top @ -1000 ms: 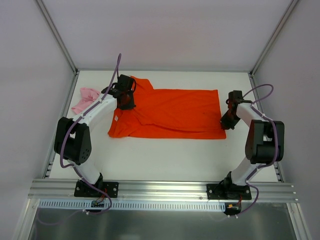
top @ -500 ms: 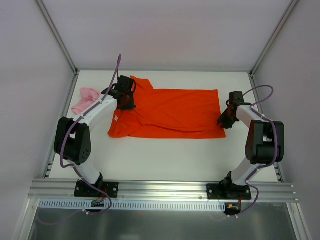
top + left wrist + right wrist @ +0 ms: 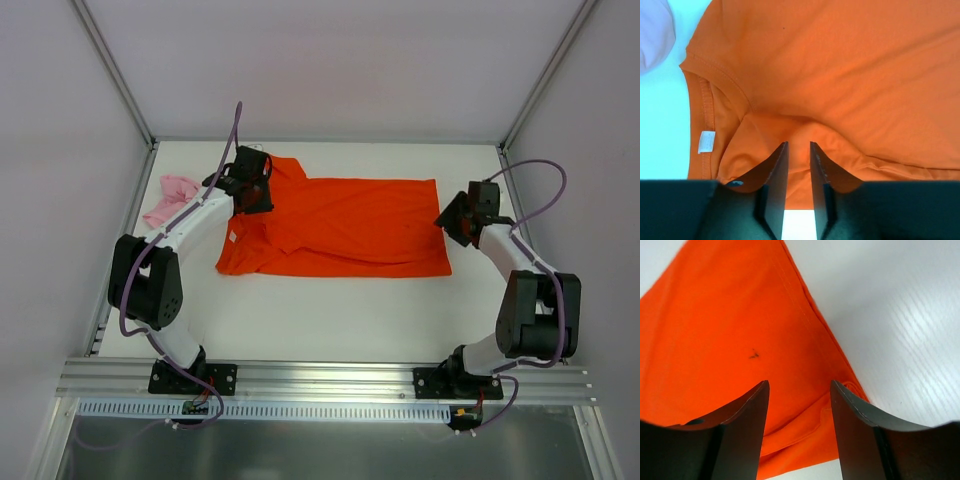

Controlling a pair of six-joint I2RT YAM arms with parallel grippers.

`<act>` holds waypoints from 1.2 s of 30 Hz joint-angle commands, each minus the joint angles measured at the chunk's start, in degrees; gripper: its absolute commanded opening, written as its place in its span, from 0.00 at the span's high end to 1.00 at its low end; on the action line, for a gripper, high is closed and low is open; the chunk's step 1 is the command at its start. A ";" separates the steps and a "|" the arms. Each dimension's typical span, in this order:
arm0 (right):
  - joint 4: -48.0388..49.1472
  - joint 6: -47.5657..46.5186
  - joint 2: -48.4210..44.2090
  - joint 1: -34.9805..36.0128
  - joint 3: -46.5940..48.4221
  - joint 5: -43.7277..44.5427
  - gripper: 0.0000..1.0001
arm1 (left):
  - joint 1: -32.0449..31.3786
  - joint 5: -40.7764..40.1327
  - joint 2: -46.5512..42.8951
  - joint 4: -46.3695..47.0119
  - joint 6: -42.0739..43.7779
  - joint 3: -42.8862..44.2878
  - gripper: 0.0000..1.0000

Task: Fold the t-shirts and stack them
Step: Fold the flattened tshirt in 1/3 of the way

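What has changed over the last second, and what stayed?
The right gripper opened its jaws, let go of the orange t-shirt at its hem corner and moved off toward the far side. The left gripper parted its jaws slightly at the collar. The pink t-shirt stayed put.
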 commanded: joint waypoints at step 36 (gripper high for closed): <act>-14.72 -45.67 11.38 40.93 16.26 4.76 0.61 | 0.62 5.68 -16.17 0.16 -4.37 -16.35 0.71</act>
